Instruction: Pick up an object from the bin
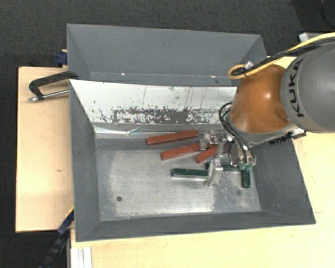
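Note:
My gripper (226, 159) is low in the right half of the bin, under the orange wrist cover. A dark green bar (188, 173) lies flat just to its left, its right end reaching the gripper. A second, shorter dark green piece (246, 178) stands just to the gripper's lower right. A short red-brown bar (207, 156) lies against the gripper's upper left side. Whether anything is held is hidden by the gripper's metal parts.
Two longer red-brown bars (172, 138) (181, 151) lie side by side near the back wall, left of the gripper. A small dark speck (119, 199) sits on the floor at the front left. The arm comes in over the bin's right rim.

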`<action>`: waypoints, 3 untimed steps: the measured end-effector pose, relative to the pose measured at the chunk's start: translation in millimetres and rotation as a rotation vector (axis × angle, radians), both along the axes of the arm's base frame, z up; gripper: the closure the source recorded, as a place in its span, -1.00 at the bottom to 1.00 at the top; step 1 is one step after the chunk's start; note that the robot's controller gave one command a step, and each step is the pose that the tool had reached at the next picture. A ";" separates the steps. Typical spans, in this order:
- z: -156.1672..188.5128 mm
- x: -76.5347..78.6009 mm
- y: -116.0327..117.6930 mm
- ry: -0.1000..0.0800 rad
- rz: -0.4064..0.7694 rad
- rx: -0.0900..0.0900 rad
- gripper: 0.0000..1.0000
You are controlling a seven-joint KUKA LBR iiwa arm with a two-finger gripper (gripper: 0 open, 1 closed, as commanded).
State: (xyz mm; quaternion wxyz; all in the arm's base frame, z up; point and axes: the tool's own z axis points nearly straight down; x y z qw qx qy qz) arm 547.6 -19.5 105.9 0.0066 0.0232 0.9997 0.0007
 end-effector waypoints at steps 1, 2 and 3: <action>-38.4 19.1 -9.7 0.004 -0.102 0.001 -1.00; -30.9 38.5 18.6 0.002 -0.102 0.001 1.00; -30.9 38.5 18.6 0.002 -0.102 0.001 1.00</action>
